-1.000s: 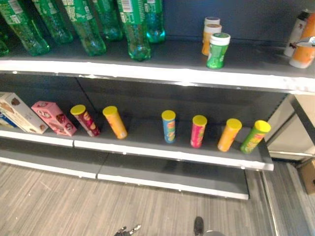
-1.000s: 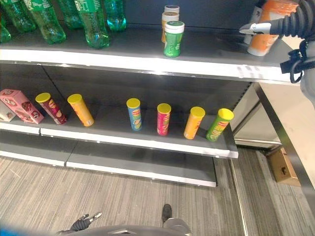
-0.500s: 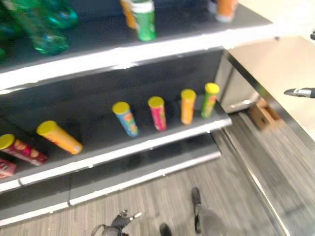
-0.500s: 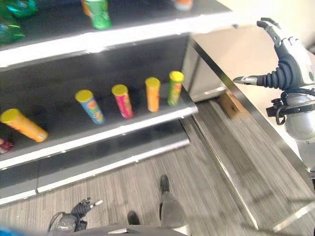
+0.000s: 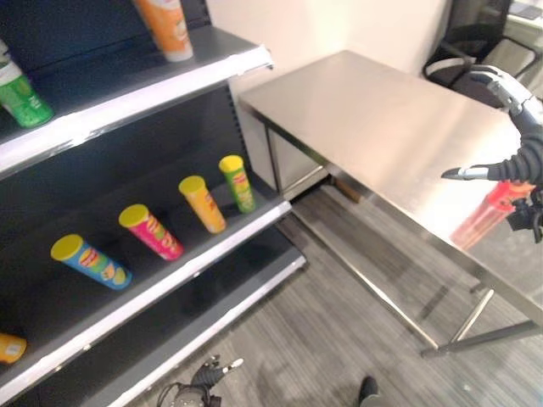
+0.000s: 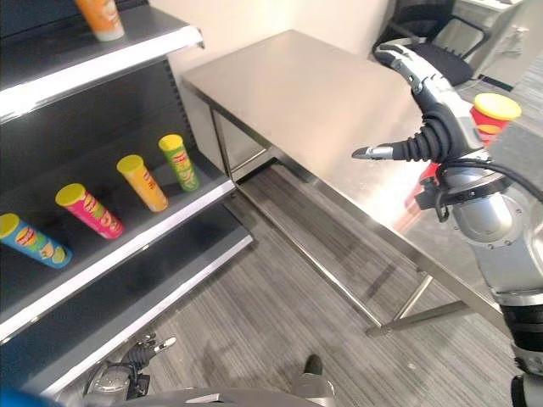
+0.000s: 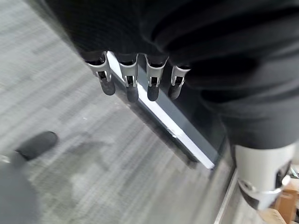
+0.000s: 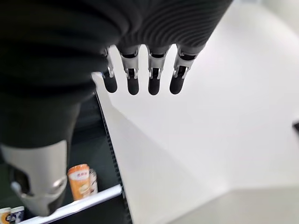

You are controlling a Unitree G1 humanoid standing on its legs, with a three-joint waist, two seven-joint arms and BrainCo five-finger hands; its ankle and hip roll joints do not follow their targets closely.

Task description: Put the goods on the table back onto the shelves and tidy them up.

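1. Right hand point(image 6: 428, 119): fingers straight and spread, thumb out to the side, nothing in it. It hangs over the near end of the steel table point(image 6: 314, 93), not touching it. Its wrist view shows the fingers point(image 8: 133, 81) straight against a pale wall.
2. Left hand point(image 7: 135, 74): fingers hang relaxed and straight, empty, low over the grey floor beside the bottom shelf edge. Idle.
3. What changed: a second ago the head camera faced the shelves, with the right hand up at the top shelf by the orange can. Now the whole view has swung right to the table. That is camera and body turning; the shelf goods have not moved. The right hand has left the shelf and come across empty.
4. Judgement: one item is shelved, and the robot is lining up for the next pick.
5. Task item: a red tube with a yellow lid point(image 6: 490, 114) stands upright on the table, just behind the right hand, partly hidden by it. Not yet touched.
6. View differences: the right eye view shows the tube's lid; the left eye view shows mostly its red reflection in the tabletop. The left eye view also has the green can point(image 5: 19, 93) on the upper shelf point(image 5: 144, 85); both show the orange can point(image 5: 168, 30) there.
7. Lower shelf point(image 5: 170, 271): tubes stand in a spaced row, blue point(image 5: 89, 261), pink point(image 5: 151, 231), orange point(image 5: 202, 203), green point(image 5: 237, 183).
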